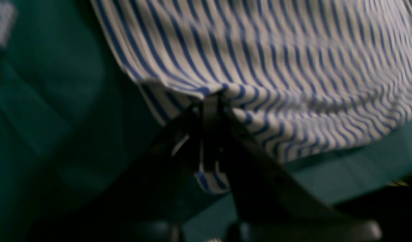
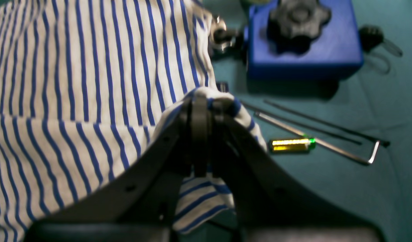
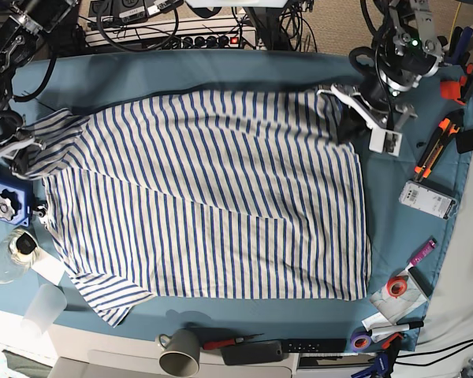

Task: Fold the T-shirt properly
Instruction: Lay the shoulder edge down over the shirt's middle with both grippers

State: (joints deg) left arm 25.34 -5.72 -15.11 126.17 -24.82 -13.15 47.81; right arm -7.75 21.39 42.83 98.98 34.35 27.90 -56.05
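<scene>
The white T-shirt with thin blue stripes is held up off the table at its far edge by both grippers, with its near part on the teal cloth. My left gripper is at the shirt's far right corner. In the left wrist view it is shut on a pinched fold of the shirt's edge, and a bit of cloth hangs below the jaws. My right gripper is at the shirt's far left, by the sleeve. In the right wrist view it is shut on a bunched edge of the shirt.
A blue block with a black knob sits just left of the shirt, with a battery and hex keys beside it. Tools, a white device and tape rolls line the right side. A mug and a remote stand at the front edge.
</scene>
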